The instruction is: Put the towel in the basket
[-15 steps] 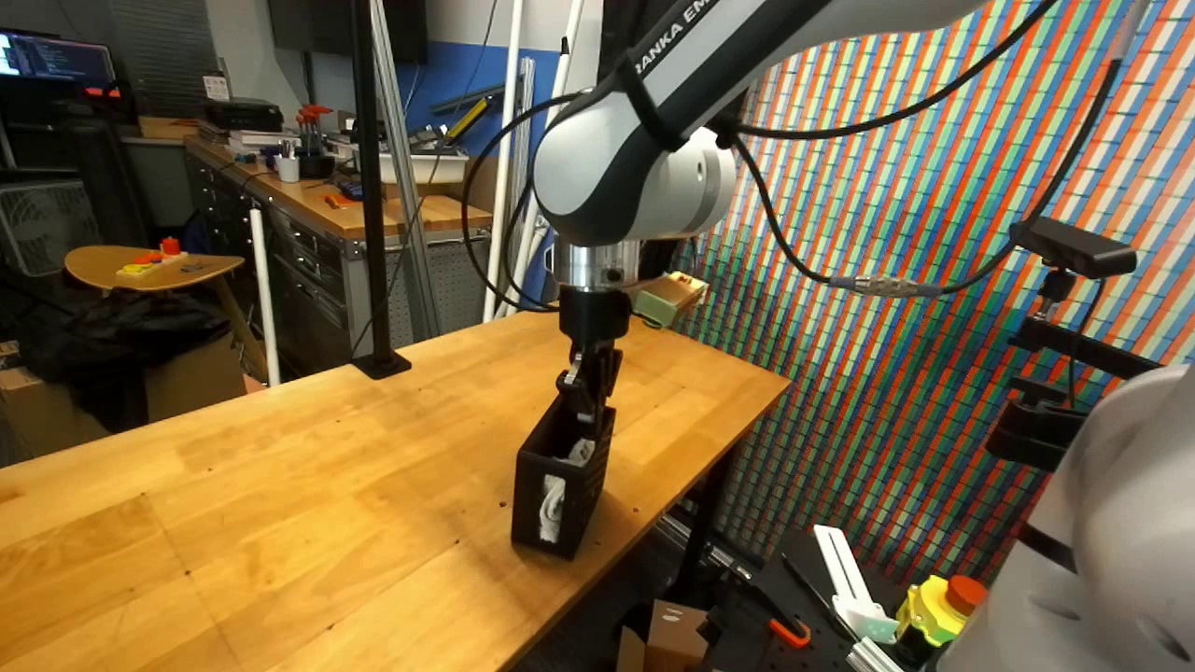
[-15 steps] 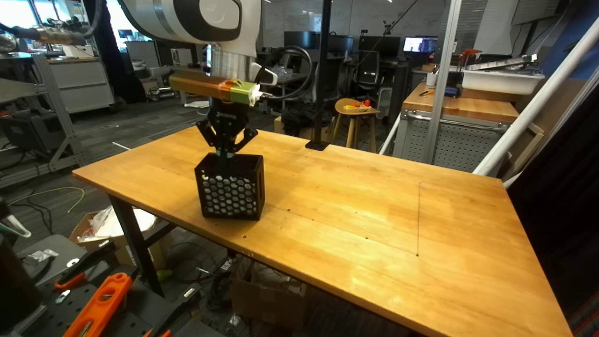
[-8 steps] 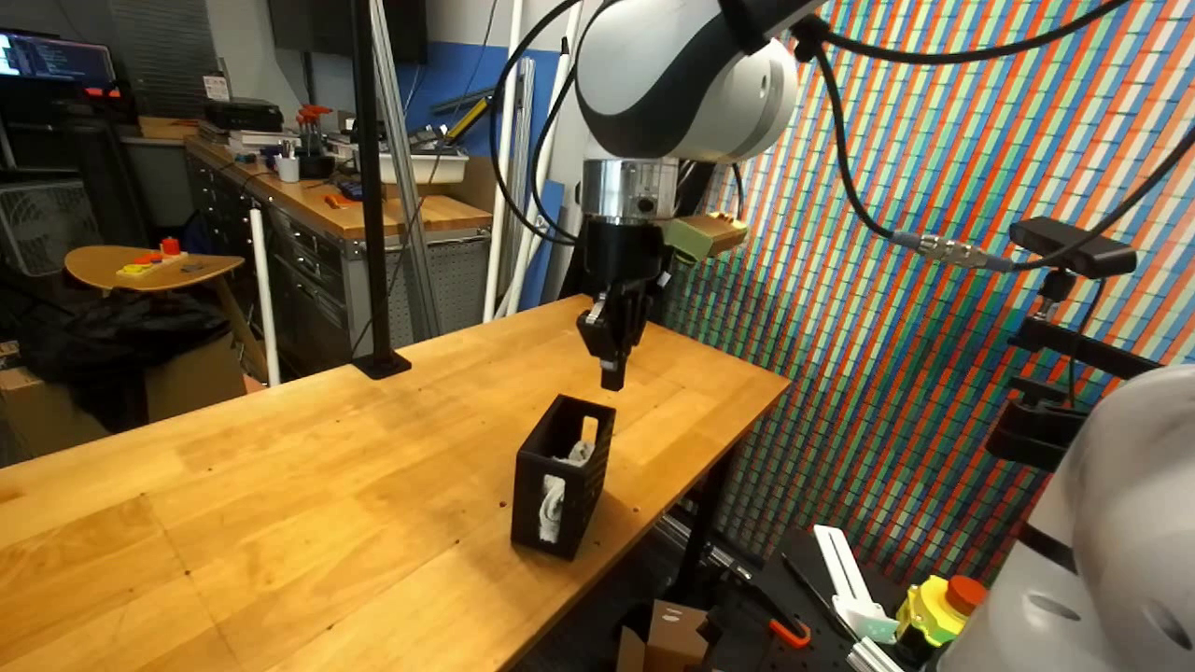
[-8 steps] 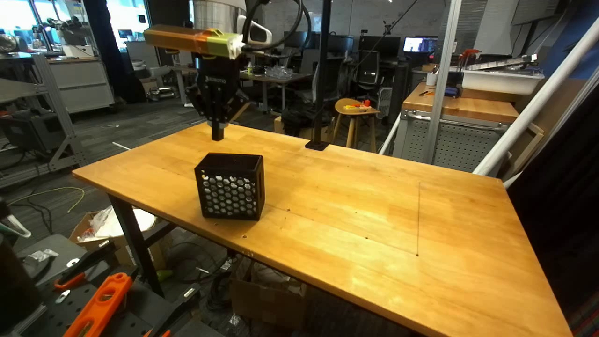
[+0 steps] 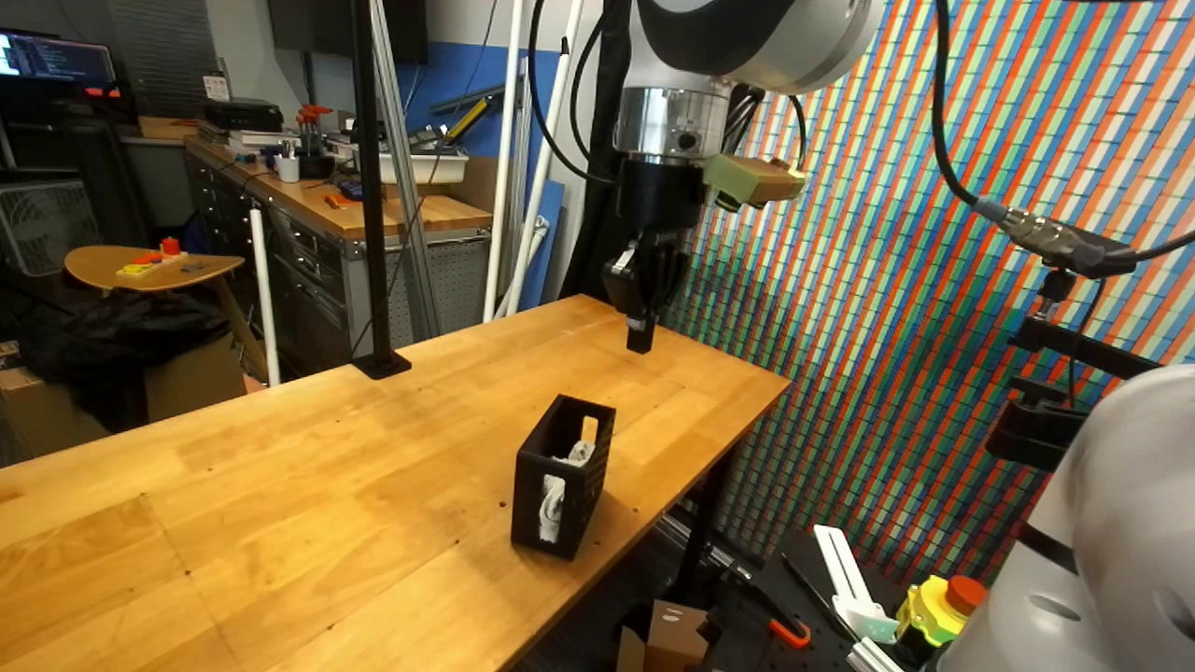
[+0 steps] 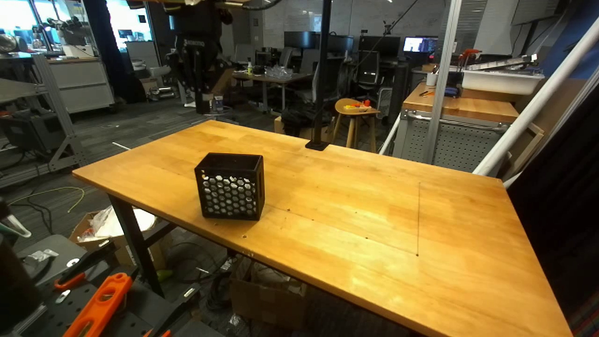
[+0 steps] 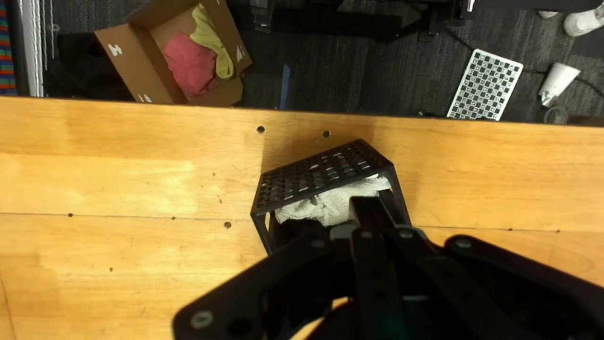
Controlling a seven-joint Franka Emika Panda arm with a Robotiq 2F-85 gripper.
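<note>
A black open-topped basket (image 5: 590, 485) with honeycomb sides stands upright on the wooden table in both exterior views (image 6: 261, 192). A white towel (image 5: 581, 454) lies crumpled inside it; a part shows through the slot in the basket's end. In the wrist view the towel (image 7: 332, 204) lies low in the basket (image 7: 325, 175), partly hidden by the fingers. My gripper (image 5: 640, 338) is shut and holds nothing. It hangs above the table, higher than the basket and apart from it, towards the table's far end. It also shows in an exterior view (image 6: 202, 105).
The wooden table (image 5: 327, 504) has an edge close beside the basket. A black post (image 5: 373, 233) stands at the table's far edge. A cardboard box (image 7: 155, 71) with cloths sits on the floor. A camera on a mount (image 5: 1074, 247) stands near the arm's base.
My gripper has risen out of the basket's opening and moved up and away from it towards the table's far end. The basket and the towel in it have stayed in place.
</note>
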